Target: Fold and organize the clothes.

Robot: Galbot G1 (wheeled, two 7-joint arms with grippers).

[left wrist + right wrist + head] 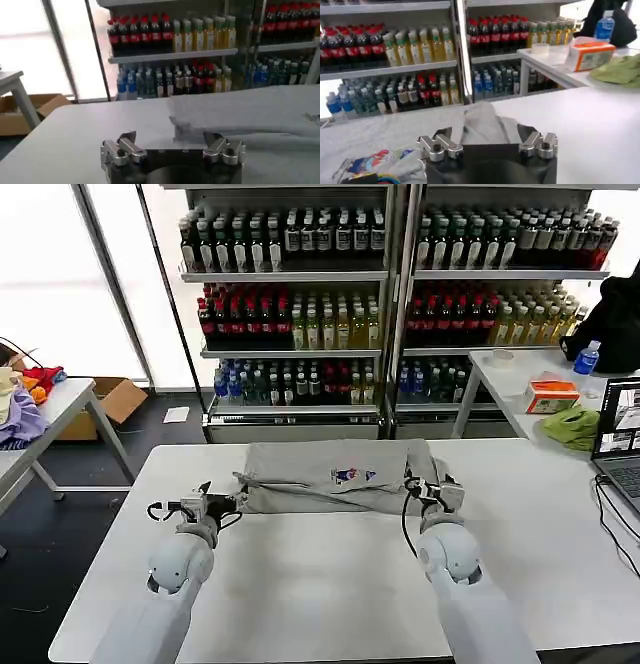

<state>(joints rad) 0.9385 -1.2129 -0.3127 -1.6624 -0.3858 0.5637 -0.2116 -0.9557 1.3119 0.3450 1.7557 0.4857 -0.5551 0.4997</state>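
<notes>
Grey shirt (335,476) lies folded into a long band on the white surface (330,584), toward the far edge, its long axis running left to right across the robot's front. A small multicoloured chest print (352,476) faces up near the middle of the band, slightly toward the right. The right end of the fabric is bunched and raised where it meets the right tool (432,489); the left end is gathered too. The left tool (205,504) sits just beside the shirt's left end with its fingers apart; in the left wrist view the tool (172,150) is spread wide, with nothing between the fingers, and the cloth (245,115) lies just beyond it. The right tool, in its own wrist view (487,146), likewise has its fingers spread, with the raised fold of the shirt (482,122) just ahead of the gap and the print (367,165) lying to one side. Shelves of bottled drinks (300,324) stand behind the surface.
</notes>
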